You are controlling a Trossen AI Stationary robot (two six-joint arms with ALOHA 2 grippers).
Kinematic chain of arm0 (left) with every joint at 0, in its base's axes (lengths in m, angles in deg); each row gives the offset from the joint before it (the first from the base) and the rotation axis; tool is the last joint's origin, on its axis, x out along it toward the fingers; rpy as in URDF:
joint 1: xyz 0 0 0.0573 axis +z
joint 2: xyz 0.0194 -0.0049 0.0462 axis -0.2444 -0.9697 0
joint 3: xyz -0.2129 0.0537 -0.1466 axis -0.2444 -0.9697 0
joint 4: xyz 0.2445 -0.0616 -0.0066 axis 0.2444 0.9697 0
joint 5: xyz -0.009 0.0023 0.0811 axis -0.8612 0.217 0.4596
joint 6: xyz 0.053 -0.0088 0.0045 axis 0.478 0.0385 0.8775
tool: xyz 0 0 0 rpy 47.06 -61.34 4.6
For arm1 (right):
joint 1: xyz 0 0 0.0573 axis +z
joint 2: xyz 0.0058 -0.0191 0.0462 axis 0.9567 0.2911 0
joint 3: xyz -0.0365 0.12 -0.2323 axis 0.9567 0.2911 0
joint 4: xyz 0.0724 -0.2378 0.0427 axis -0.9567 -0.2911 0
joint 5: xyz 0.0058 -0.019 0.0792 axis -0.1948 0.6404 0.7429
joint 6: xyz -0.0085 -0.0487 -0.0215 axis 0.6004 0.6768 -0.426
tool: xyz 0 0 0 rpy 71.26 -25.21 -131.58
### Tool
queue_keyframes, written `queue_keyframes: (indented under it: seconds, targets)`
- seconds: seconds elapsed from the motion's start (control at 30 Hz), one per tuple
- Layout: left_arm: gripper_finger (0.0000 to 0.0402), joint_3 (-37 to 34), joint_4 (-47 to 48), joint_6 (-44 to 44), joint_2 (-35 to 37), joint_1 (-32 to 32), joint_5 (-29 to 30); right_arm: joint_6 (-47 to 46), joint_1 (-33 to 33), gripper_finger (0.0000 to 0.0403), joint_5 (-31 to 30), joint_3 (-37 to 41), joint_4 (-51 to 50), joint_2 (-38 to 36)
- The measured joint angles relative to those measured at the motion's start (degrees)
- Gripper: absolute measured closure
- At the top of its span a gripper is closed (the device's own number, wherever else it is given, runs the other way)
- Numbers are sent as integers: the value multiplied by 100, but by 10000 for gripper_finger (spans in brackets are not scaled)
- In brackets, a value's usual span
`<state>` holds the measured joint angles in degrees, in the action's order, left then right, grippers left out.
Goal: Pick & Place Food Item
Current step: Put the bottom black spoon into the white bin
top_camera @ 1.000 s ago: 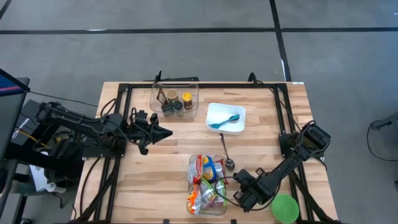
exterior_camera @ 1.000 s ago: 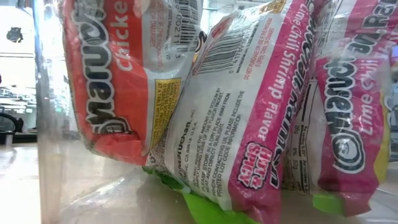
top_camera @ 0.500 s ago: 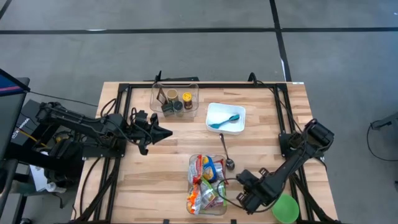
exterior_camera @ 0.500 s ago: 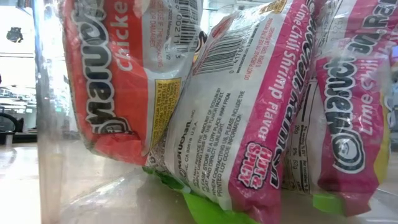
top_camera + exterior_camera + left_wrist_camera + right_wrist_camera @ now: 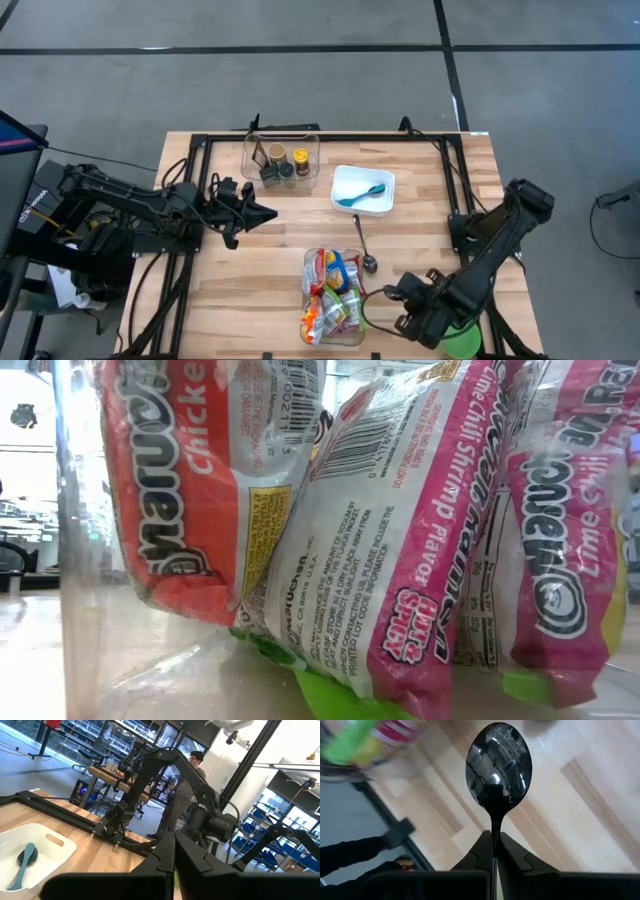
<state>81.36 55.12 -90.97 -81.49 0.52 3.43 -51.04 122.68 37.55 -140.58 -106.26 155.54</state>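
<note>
A clear bin (image 5: 333,297) near the table's front holds several ramen packets; the low view shows them close up, an orange one (image 5: 190,490) and a pink one (image 5: 400,550). My right gripper (image 5: 400,298), just right of that bin, is shut on a glossy black spoon (image 5: 499,762). My left gripper (image 5: 264,211) waits shut and empty at the table's left (image 5: 175,857). My right gripper pinches the black spoon's thin handle (image 5: 494,836) between its two fingers. The handle runs along the fingers, and the spoon's bowl (image 5: 499,762) sticks out ahead of the fingertips over the wooden table top.
A metal spoon (image 5: 362,245) lies on the table above the bin. A white tray (image 5: 363,190) holds a blue spoon. A clear bin (image 5: 281,160) with jars stands at the back. A green bowl (image 5: 462,342) sits at the front right, partly under my right arm.
My right arm has swung toward the table's right and near edges, its wrist now over part of the green bowl. Its gripper has shifted a little to the right, away from the ramen bin.
</note>
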Motion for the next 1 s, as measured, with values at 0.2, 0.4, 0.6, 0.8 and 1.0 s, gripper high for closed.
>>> queue_keyframes:
  seconds: [0.2,0.4,0.6,0.8,1.0]
  targets:
    - [402,0,-9,2,-1,-2,24,716,-85,399,-349,-25,-56,-574]
    - [402,0,-7,2,-2,-1,24,2143,-433,399,-662,-26,-80,-1160]
    - [402,0,-15,2,-2,0,20,3922,-1001,398,-666,-26,-76,-1649]
    - [402,0,-17,2,0,0,17,6273,-1681,397,-670,-26,-71,-1936]
    - [402,0,-18,2,0,-2,15,8283,-2500,396,-1304,-26,-79,-1983]
